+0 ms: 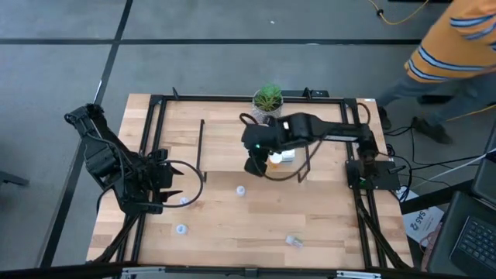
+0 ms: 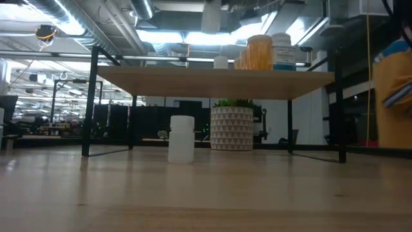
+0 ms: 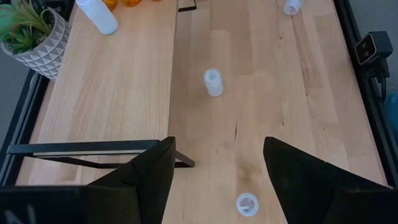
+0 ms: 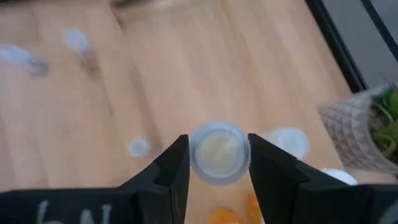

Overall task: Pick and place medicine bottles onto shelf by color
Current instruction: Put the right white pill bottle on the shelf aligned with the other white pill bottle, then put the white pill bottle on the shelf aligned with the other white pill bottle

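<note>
Two dark robot arms work over a big wooden tabletop (image 1: 310, 225) with a black frame around it. A low wooden shelf (image 2: 212, 82) on thin black legs stands on the tabletop, near the far side.

From above, the right arm reaches in over the shelf, and the right gripper (image 4: 218, 163) hangs over the shelf's front part. Its jaws are clamped on a small pale bottle (image 4: 219, 152), seen from the top, one finger on each side of it. Orange bottles (image 4: 231, 215) lie just below that gripper, on the shelf.

The left arm waits at the left side of the tabletop. The left gripper (image 3: 216, 163) hovers there with its jaws wide apart and nothing between them.

A green plant in a white patterned pot (image 2: 232, 125) stands behind the shelf.

Seen from table height, an orange bottle (image 2: 259, 51) and a white bottle with a blue label (image 2: 282, 53) stand side by side on top of the shelf, toward its right end.

A white bottle (image 2: 181, 138) stands alone on the tabletop in front of the shelf.

Three more small clear bottles sit well apart on the tabletop: one (image 1: 184, 201) just beside the left gripper, one (image 1: 180, 229) nearer the front edge, one (image 1: 294, 241) lying on its side farther right.

A person in an orange striped top (image 1: 457, 39) stands past the far right corner.
</note>
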You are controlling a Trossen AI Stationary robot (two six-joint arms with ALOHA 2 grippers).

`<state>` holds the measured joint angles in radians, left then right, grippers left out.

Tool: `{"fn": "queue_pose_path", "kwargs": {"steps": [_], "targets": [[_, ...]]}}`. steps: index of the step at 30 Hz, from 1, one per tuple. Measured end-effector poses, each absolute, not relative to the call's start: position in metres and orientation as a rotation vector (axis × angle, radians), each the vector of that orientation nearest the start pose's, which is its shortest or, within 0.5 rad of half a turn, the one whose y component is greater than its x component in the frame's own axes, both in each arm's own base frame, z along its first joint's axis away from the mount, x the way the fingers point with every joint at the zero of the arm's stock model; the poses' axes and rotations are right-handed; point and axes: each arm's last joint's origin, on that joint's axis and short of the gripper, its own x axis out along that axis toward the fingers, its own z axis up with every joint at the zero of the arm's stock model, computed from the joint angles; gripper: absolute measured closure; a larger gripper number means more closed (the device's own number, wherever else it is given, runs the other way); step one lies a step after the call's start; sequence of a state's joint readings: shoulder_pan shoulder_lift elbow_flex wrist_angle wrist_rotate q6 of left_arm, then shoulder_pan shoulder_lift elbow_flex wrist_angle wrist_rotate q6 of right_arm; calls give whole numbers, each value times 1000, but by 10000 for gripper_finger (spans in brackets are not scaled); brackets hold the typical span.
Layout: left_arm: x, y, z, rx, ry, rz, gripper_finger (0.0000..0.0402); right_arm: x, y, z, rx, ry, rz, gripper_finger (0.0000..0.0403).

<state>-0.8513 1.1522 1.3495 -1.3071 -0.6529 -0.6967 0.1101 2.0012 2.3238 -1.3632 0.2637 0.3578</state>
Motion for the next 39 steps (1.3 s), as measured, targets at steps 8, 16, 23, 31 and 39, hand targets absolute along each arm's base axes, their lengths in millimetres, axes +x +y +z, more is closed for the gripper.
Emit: {"fn": "queue_pose_path", "kwargs": {"steps": [8,16,23,31,39], "targets": [[133,-125,370,102,803,107,164,392,13,380,149,1118,-333,264],[133,-125,370,104,800,111,164,396,14,358,135,1191,-329,263],[133,-125,370,105,795,116,164,405,13,339,96,1184,-347,261],[133,-125,370,99,795,118,164,404,10,339,105,1177,-392,247],[133,-125,371,98,794,118,164,403,9,338,127,1183,-412,202]]}}
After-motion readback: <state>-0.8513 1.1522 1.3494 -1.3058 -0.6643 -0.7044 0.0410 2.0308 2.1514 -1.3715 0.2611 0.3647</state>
